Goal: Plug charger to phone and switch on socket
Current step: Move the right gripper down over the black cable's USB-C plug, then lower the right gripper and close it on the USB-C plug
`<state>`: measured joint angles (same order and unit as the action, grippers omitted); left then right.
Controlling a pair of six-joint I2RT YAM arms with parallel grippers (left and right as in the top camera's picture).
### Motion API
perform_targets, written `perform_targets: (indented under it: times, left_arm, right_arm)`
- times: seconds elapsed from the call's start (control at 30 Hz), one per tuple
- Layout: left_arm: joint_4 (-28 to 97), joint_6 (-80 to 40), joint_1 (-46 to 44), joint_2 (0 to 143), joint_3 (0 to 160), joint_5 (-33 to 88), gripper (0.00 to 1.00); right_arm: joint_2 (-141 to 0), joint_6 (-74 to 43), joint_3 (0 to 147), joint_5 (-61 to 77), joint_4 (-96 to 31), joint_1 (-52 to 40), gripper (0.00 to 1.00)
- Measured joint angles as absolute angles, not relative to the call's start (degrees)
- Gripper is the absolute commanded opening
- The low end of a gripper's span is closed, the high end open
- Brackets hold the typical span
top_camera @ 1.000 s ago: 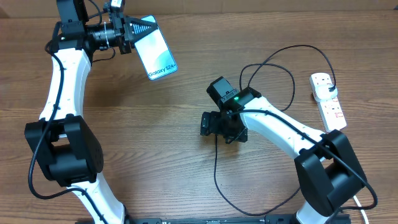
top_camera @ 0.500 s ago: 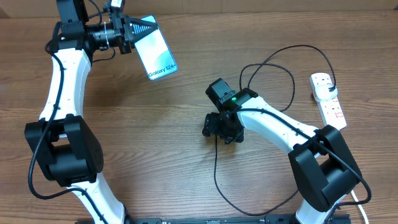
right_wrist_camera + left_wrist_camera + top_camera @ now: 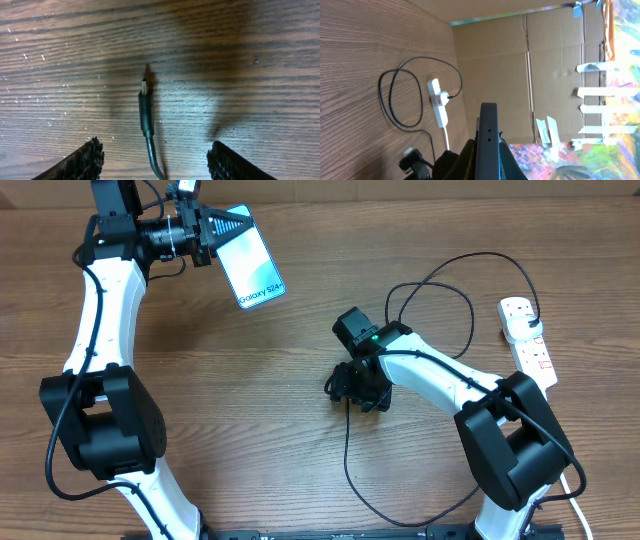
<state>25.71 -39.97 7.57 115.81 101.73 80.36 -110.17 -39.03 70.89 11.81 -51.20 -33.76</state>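
The charger [image 3: 144,107] lies on the table [image 3: 260,40], its small tip between our right gripper's [image 3: 156,152] fingers, which stand apart on either side without touching it. Its far end appears plugged into the socket [image 3: 528,340]. Our left gripper [image 3: 222,227] is clamped on the phone [image 3: 252,268], held up well apart from the tip. We judge we are at the pick-up. Next we should close squarely just behind the metal end, then carry it to the phone's port.

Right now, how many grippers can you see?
2. The left gripper is top left in the overhead view, shut on the phone; the right gripper is mid-table, open over the charger tip.
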Motion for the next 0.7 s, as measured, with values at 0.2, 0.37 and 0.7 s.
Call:
perform_targets:
  times: [0.2, 0.37, 0.7]
  left_arm:
    - [25.7, -39.8, 7.6, 115.8, 101.7, 80.4, 0.04]
    - [25.7, -39.8, 7.6, 115.8, 101.7, 80.4, 0.04]
    - [25.7, -39.8, 7.6, 115.8, 101.7, 80.3, 0.04]
  right_arm:
    - [-111.5, -39.0, 70.9, 13.4, -51.2, -32.7, 0.6]
    - [-111.7, -39.1, 70.9, 14.5, -51.4, -32.2, 0.54]
    - [-112.9, -39.2, 72.4, 15.3, -52.0, -32.2, 0.46]
